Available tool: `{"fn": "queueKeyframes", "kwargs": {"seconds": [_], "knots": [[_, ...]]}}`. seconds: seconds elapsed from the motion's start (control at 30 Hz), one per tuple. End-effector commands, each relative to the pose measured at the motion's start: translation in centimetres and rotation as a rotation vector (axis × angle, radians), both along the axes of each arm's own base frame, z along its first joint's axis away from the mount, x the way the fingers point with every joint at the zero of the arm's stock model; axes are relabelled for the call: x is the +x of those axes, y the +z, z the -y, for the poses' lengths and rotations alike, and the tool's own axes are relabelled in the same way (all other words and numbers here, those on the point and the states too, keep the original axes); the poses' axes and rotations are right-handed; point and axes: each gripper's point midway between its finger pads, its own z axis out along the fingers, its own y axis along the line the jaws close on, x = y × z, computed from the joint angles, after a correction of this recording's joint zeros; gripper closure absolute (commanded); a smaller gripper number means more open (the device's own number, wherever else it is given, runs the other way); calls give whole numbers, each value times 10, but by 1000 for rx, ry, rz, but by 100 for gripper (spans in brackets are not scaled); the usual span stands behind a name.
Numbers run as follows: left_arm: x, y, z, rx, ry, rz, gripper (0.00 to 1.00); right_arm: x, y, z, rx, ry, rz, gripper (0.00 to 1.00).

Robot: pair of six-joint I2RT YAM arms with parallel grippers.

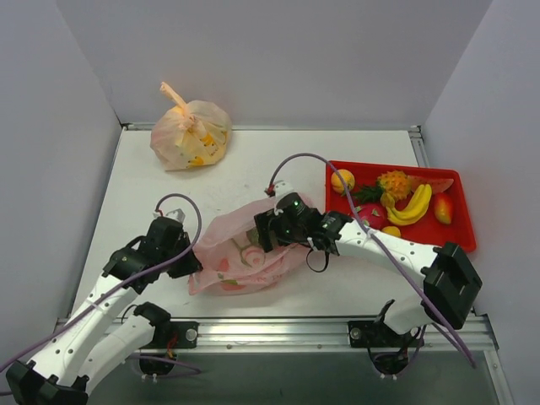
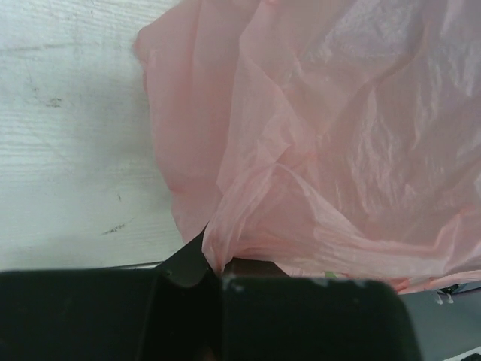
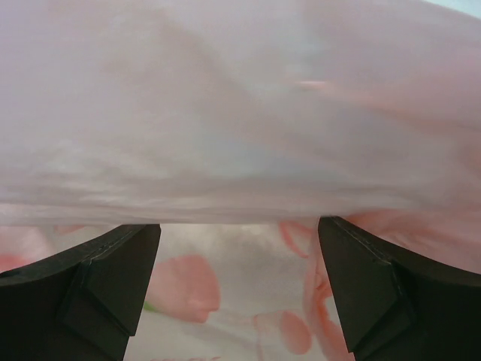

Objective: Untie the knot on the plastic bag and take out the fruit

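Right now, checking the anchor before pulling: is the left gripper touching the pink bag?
Touching: the left wrist view shows a fold of the pink bag pinched in the left gripper.

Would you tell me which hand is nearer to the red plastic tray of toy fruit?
Right. The right hand is at the side of the thin pink plastic bag facing the red tray; the left hand pinches the bag's opposite edge, farther away.

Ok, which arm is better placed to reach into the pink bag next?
Right. The right gripper is open at the mouth of the plastic bag, with plastic just ahead of its spread fingers. The left gripper is shut on the bag's edge, apparently holding it, so it looks occupied.
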Motion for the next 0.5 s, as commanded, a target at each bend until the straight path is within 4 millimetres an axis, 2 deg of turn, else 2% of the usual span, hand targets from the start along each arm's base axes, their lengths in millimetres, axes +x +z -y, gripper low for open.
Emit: {"fn": "queueKeyframes", "kwargs": {"seconds": [0.0,0.03,0.07,0.13,0.17,0.23,0.33,0.47], "knots": [[1,3,8,-42,19,-9,100,-24,25,-34,-13,177,60,11],[3,2,10,-44,29,-17,100,-31,26,-33,-56,214,59,10],[6,3,14,-52,30,-10,100,-48,26,-39,-72,268,57,10],[7,4,23,-61,12,-20,100,-61,31,-32,-113,302,70,10],[12,4,22,-36,29,1,100,-71,29,-31,-125,340,70,11],[10,3,31,-19,1,-3,100,-98,31,-29,-114,430,31,13],[9,-3,40,13,-8,-6,100,-127,13,-17,-150,525,-83,19],[8,-13,47,12,-4,-17,100,-141,-20,4,-269,548,-191,26]]}}
